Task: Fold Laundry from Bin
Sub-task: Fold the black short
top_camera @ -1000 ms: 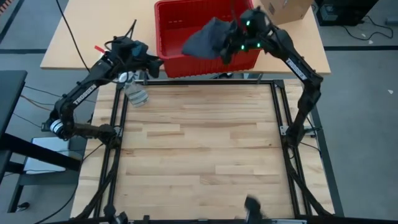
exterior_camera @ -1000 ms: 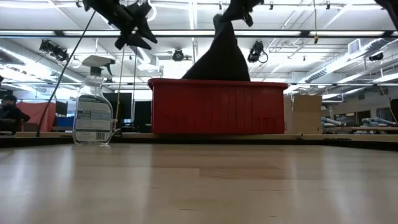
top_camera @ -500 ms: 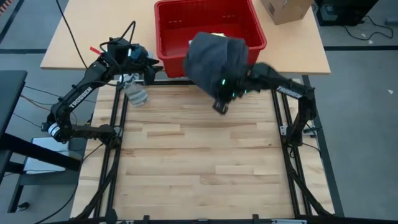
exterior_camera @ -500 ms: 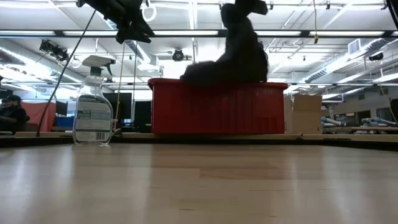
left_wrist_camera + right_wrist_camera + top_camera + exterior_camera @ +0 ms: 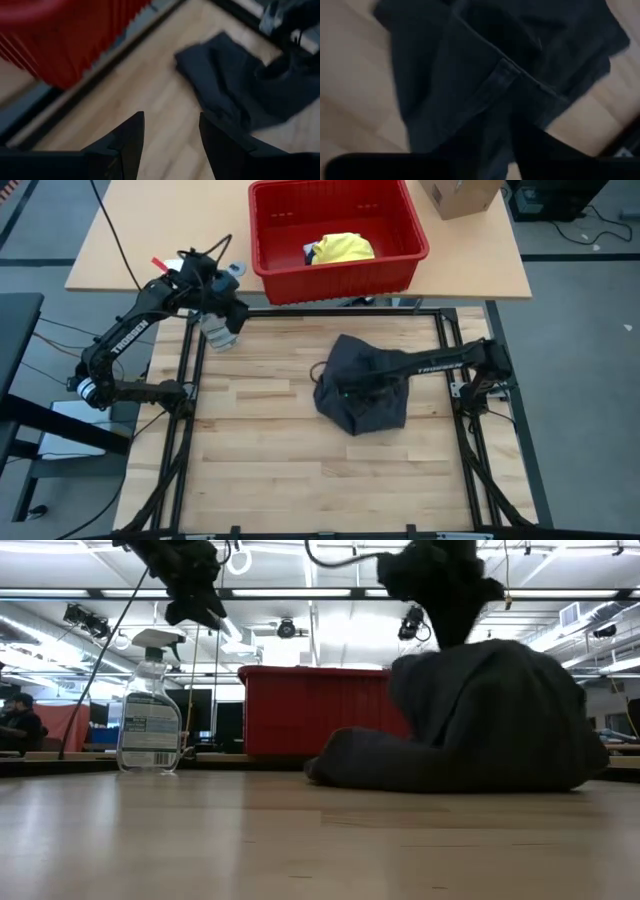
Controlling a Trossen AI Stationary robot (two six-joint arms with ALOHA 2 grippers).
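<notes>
Reaching low over the dark grey garment (image 5: 362,385), right gripper (image 5: 347,393) grip unclear; left gripper (image 5: 170,131) raised, fingers parted, empty

High view: overhead, straight down on counter (image 5: 300,440). Low view: counter height, level toward room. Wrist views: close, angled down. All four share dark grey garment (image 5: 362,385).

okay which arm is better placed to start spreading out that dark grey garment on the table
Probably the right: the right gripper is directly over the dark grey garment. The left gripper hangs open near the spray bottle.
</notes>
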